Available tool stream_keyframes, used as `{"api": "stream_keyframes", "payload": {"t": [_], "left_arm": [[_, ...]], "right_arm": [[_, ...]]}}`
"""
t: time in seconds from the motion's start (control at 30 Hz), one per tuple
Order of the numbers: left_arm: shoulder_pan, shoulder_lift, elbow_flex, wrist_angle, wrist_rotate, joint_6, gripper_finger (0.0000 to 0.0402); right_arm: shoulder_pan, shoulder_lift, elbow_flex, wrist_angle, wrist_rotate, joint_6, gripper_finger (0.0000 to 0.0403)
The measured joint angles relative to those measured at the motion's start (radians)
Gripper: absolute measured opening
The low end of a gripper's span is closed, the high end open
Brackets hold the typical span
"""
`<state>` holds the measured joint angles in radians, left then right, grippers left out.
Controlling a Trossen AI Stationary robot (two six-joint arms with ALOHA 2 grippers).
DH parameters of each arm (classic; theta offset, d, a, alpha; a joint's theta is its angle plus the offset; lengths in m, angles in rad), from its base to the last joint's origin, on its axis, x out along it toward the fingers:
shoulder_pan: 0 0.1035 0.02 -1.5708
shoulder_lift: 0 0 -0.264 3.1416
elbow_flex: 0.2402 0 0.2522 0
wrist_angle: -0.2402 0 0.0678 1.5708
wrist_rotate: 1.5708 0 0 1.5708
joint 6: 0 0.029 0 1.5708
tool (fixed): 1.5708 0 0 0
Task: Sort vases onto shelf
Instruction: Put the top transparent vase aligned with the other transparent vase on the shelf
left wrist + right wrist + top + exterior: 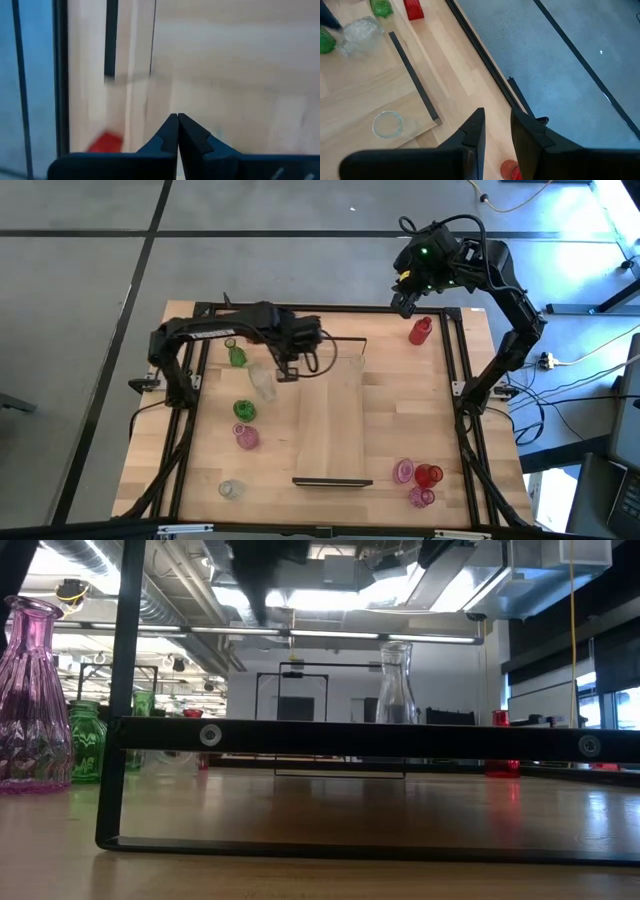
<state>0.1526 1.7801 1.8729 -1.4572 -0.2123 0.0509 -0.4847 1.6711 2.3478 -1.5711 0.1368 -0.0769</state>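
Observation:
The shelf (335, 415) lies lengthwise in the middle of the table, with a dark frame at each short end. One clear vase (357, 362) stands on its far end. Another clear vase (262, 383) sits on the table just left of the shelf. My left gripper (288, 370) hangs shut and empty above the shelf's far left corner, beside that vase. A red vase (420, 330) stands at the far right. My right gripper (495, 145) is high above it, open and holding nothing.
Left of the shelf stand two green vases (237, 355) (244, 410), a pink vase (247, 438) and a clear vase (230, 489). At the near right are two pink vases (404, 471) (421, 497) and a red vase (428, 475). A black rail (455, 360) frames the table.

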Motion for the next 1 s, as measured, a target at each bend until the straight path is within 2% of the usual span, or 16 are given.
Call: {"api": "stream_keyframes", "payload": {"t": [0.07, 0.2, 0.33, 0.47, 0.53, 0.63, 0.8, 1.0], "left_arm": [[0.006, -0.026, -0.001, -0.080, 0.044, -0.046, 0.0000], [0.027, -0.078, -0.080, -0.094, 0.236, -0.176, 0.0000], [0.014, -0.173, -0.276, -0.024, 0.250, -0.260, 0.0000], [0.024, -0.257, -0.496, 0.155, 0.279, -0.309, 0.0002], [0.038, -0.271, -0.563, 0.198, 0.273, -0.307, 0.0013], [0.068, -0.271, -0.608, 0.198, 0.244, -0.193, 0.0043], [0.101, -0.267, -0.615, 0.206, 0.212, 0.135, 0.0113], [0.153, -0.261, -0.615, 0.210, 0.192, 0.456, 0.0182]], "right_arm": [[0.000, 0.000, 0.000, 0.000, 0.000, 0.000, 0.0076], [0.000, 0.000, 0.000, 0.004, 0.000, 0.000, 0.0076], [0.000, 0.000, 0.000, 0.005, 0.000, 0.015, 0.0076], [0.000, -0.001, -0.014, 0.019, 0.000, 0.014, 0.0076], [0.000, -0.001, -0.035, 0.032, -0.008, 0.013, 0.0076], [0.000, 0.000, -0.078, 0.051, -0.043, 0.012, 0.0076], [0.000, 0.000, -0.166, 0.066, -0.131, -0.007, 0.0076], [0.000, 0.000, -0.245, 0.065, -0.181, -0.010, 0.0076]]}}
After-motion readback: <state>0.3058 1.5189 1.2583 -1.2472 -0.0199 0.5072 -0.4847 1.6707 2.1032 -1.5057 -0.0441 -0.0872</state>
